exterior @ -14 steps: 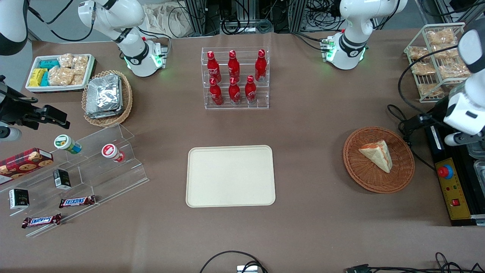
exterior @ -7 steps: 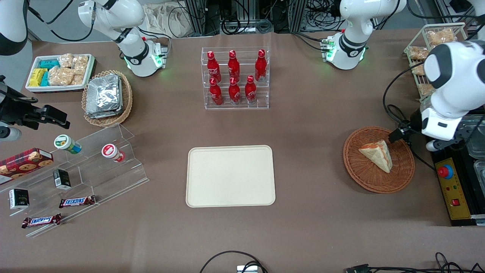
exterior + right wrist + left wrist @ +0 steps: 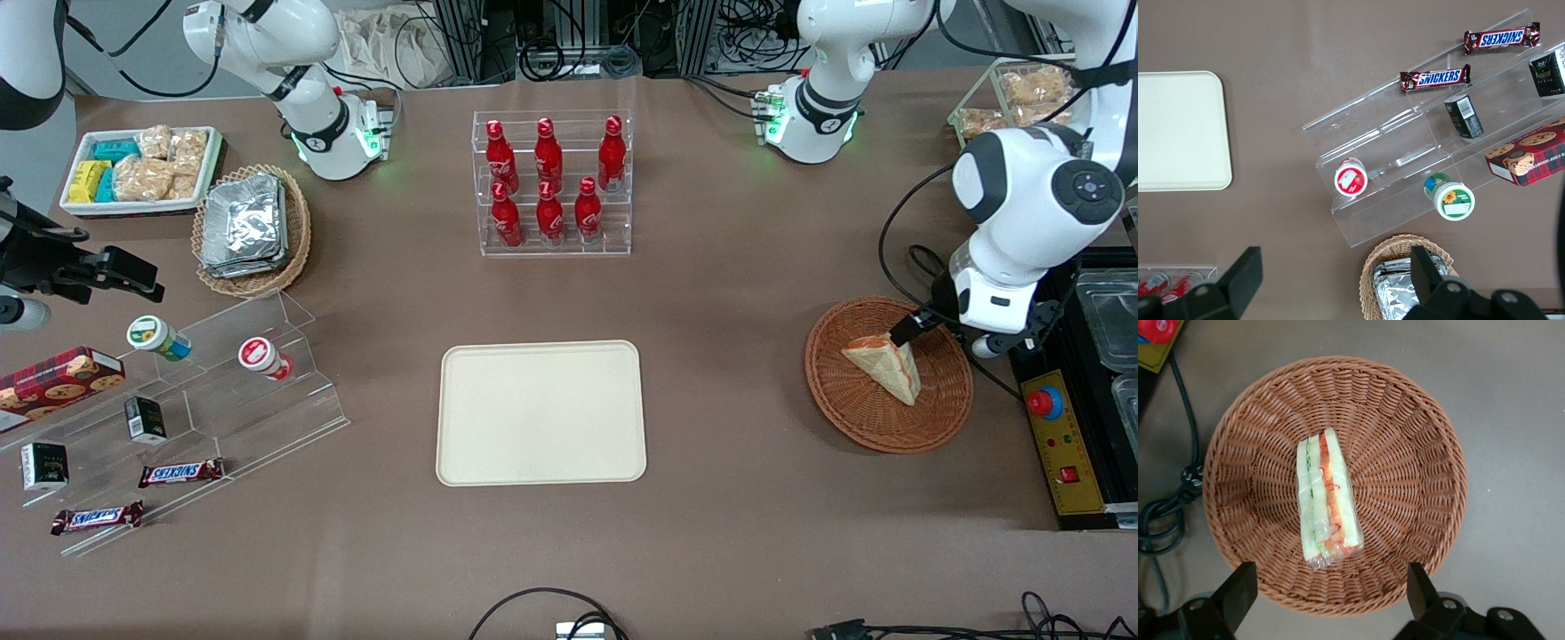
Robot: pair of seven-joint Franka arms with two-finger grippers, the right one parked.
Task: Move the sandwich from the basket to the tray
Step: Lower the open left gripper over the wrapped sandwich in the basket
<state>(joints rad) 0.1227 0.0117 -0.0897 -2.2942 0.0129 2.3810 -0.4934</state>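
Note:
The sandwich [image 3: 885, 364], a pale wedge with red and green filling, lies in the round reddish-brown basket [image 3: 853, 418] toward the working arm's end of the table. My gripper [image 3: 944, 336] hovers over the basket's rim, open, one dark finger [image 3: 907, 329] showing just above the sandwich's top corner. In the left wrist view the sandwich [image 3: 1325, 500] lies wrapped in clear film inside the basket [image 3: 1405, 420], and the gripper [image 3: 1330, 593] stands open above the rim with nothing between its fingers. The cream tray [image 3: 540, 413] sits mid-table, also seen as the tray [image 3: 1178, 130] in the right wrist view.
A yellow control box with a red button [image 3: 1045, 403] and black cables [image 3: 925, 267] lie right beside the basket. A wire rack of snack bags [image 3: 1013, 116] stands farther from the camera. A clear rack of red bottles [image 3: 553, 182] stands farther from the camera than the tray.
The left arm has swung in from the table's edge toward the basket, bringing the open gripper over the basket's rim. The sandwich, basket and tray have not moved.

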